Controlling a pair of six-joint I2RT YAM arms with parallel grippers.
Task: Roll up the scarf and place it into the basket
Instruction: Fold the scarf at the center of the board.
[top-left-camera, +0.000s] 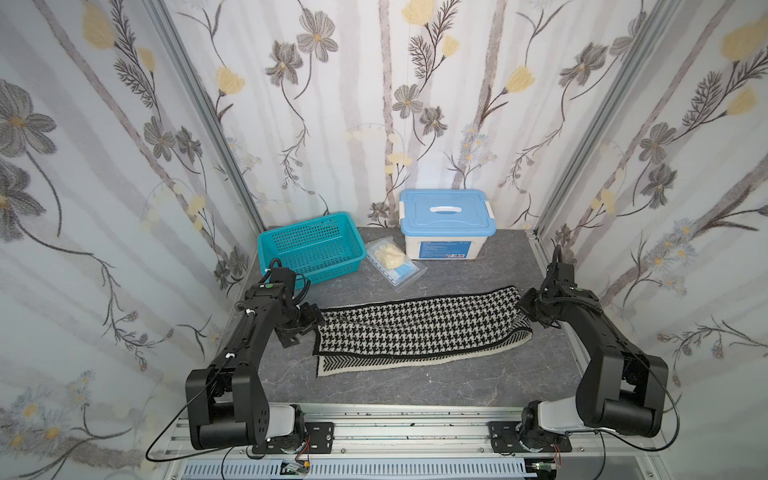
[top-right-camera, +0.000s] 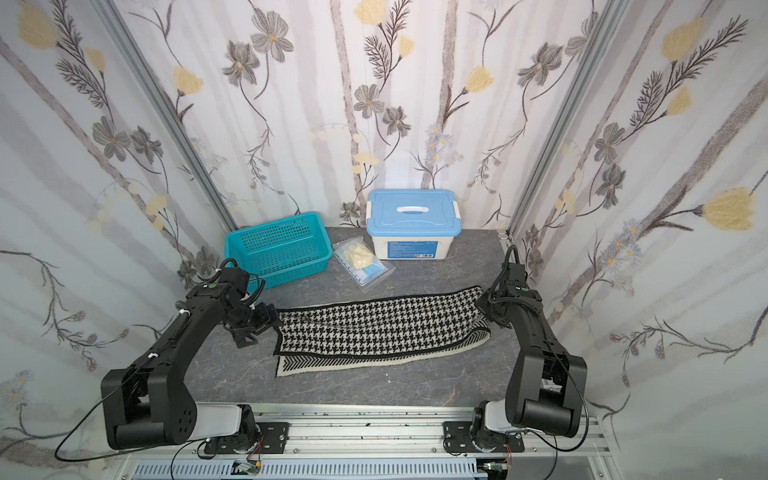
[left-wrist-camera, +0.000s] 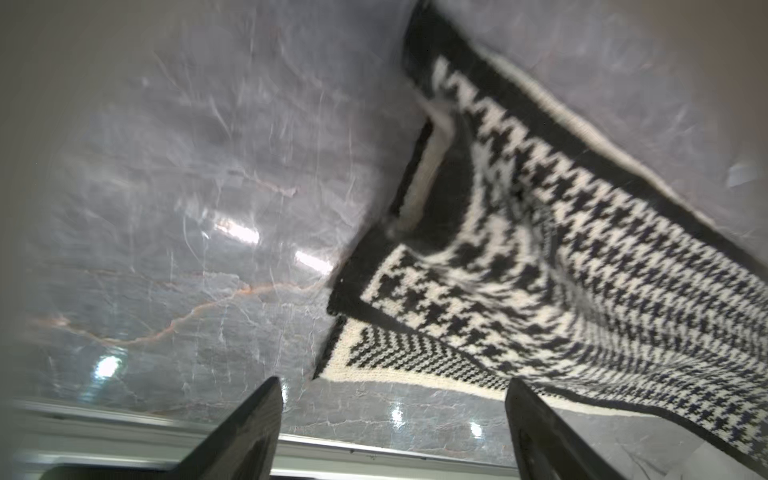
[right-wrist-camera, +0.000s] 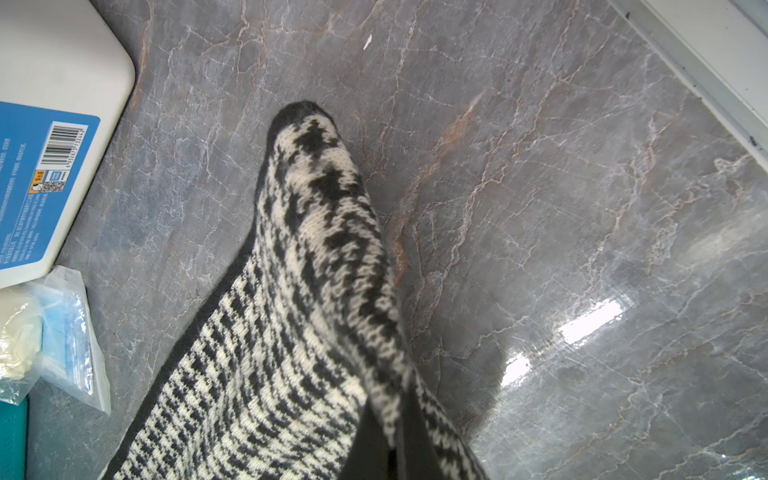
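Observation:
The scarf (top-left-camera: 415, 328) (top-right-camera: 374, 328) lies folded double across the middle of the table, houndstooth side up. A herringbone strip shows along its front left edge. My left gripper (top-left-camera: 303, 328) (top-right-camera: 255, 326) hovers just off the scarf's left end. In the left wrist view my left gripper (left-wrist-camera: 392, 382) is open, with only bare table between its fingers and the scarf (left-wrist-camera: 540, 270) beyond them. My right gripper (top-left-camera: 530, 313) (right-wrist-camera: 395, 432) is shut on a raised fold of the scarf (right-wrist-camera: 316, 291) at its right end. The teal basket (top-left-camera: 316, 237) (top-right-camera: 278, 245) stands empty at the back left.
A white box with a light-blue lid (top-left-camera: 446, 224) stands at the back, right of the basket. A clear bag with cream contents (top-left-camera: 392, 259) lies between them, just behind the scarf. Flowered walls close in the left, right and back; a metal rail (top-left-camera: 415, 419) runs along the front.

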